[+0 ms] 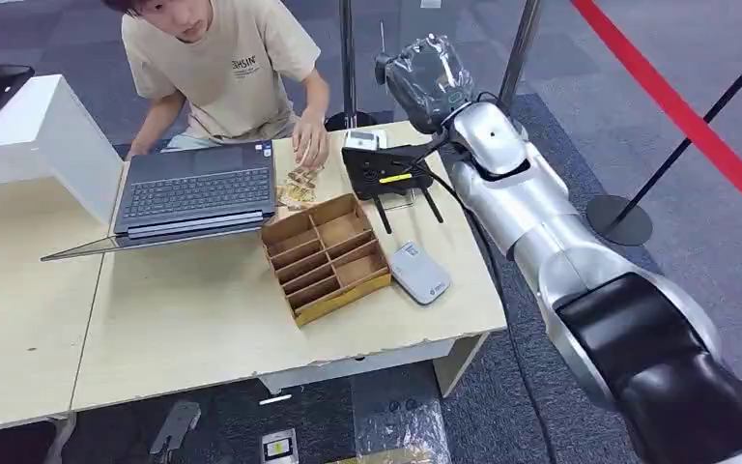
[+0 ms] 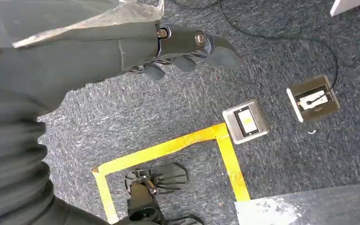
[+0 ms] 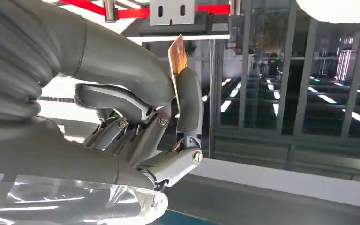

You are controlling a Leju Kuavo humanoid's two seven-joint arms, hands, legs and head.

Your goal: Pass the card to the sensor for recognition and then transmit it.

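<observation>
Across the middle of the head view I see the pale wooden table (image 1: 203, 319), with a person (image 1: 227, 68) leaning over an open laptop (image 1: 193, 193) at upper left. My right arm (image 1: 541, 232) crosses from the lower right corner to the upper centre, partly covering the table's right corner. Centre frame sits a brown divided box (image 1: 327, 256); just right of it lies the white sensor (image 1: 419, 272), and above it a black device (image 1: 386, 174). My right hand (image 3: 136, 122) hangs raised beyond the table's far edge, pinching the orange card (image 3: 177, 61) upright between thumb and finger. My left hand (image 2: 178, 47) hangs over grey carpet (image 2: 178, 112), fingers open and holding nothing.
</observation>
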